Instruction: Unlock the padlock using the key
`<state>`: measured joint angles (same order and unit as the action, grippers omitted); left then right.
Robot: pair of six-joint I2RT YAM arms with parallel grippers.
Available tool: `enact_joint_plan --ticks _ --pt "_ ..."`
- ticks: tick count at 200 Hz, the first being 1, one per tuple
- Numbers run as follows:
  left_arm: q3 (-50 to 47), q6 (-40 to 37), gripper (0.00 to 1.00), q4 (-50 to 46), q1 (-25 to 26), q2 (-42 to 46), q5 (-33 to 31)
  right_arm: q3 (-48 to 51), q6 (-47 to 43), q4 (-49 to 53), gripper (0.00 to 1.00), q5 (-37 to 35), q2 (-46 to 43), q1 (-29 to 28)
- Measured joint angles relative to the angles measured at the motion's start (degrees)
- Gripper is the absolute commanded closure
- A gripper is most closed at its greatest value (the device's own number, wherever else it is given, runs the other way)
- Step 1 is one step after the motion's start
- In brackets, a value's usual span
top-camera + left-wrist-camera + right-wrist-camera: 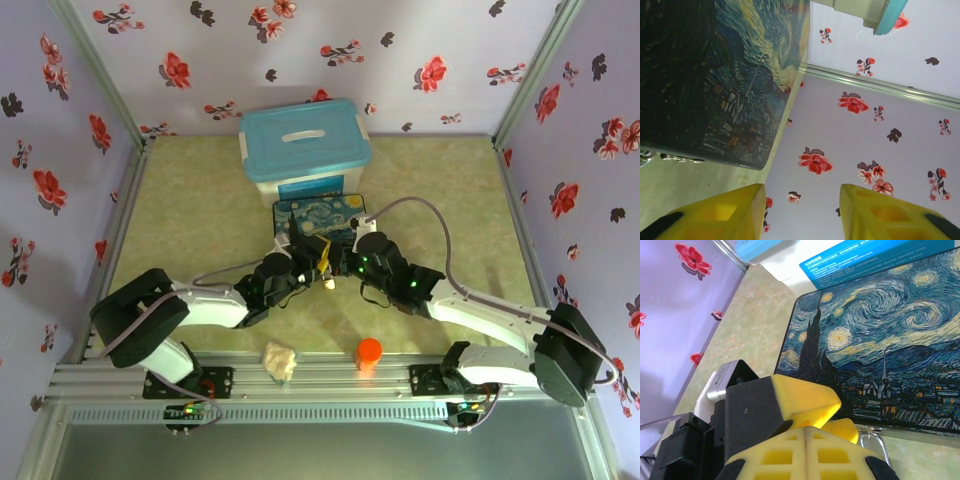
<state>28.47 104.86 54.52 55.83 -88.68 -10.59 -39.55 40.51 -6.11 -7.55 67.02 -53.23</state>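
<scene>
Right gripper (805, 435) pressed together right by the padlock (871, 435), left gripper (802, 200) spread and empty. I'd steady that lock first, honestly.

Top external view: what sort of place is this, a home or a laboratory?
Most likely a small robot test booth, not a home: flower-papered walls close in a green table, and an aluminium rail at its near edge carries the left arm and the right arm.

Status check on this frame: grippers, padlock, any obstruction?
Left gripper open, empty. Right gripper shut. Thin silver padlock shackle beside it, at painted starry-night tin front edge. Left yellow finger crowds close.
</scene>
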Motion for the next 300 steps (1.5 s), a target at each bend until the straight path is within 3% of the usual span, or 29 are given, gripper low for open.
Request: enact_joint_plan --ticks 8,40,102,249,300 --pt "0.00 0.55 0.40 1.03 0.00 -0.57 0.17 0.02 0.00 0.00 1.00 -0.07 0.00 -0.11" --pt "-0.04 2.64 0.22 4.26 0.00 -2.60 0.66 0.87 -0.11 -1.01 1.00 -1.03 -0.20 -0.31" --pt "-0.04 6.27 0.21 9.77 0.52 -2.95 0.74 2.14 -1.16 -6.40 1.00 -1.95 0.00 -0.31" --pt "-0.04 8.96 0.75 14.08 0.52 -5.77 0.66 5.16 -1.36 -7.13 1.00 -2.58 -0.48 -1.20" --pt "-0.04 8.72 0.89 13.79 0.52 -6.08 0.28 5.16 -1.38 -6.25 1.00 -3.41 -1.05 -1.20"
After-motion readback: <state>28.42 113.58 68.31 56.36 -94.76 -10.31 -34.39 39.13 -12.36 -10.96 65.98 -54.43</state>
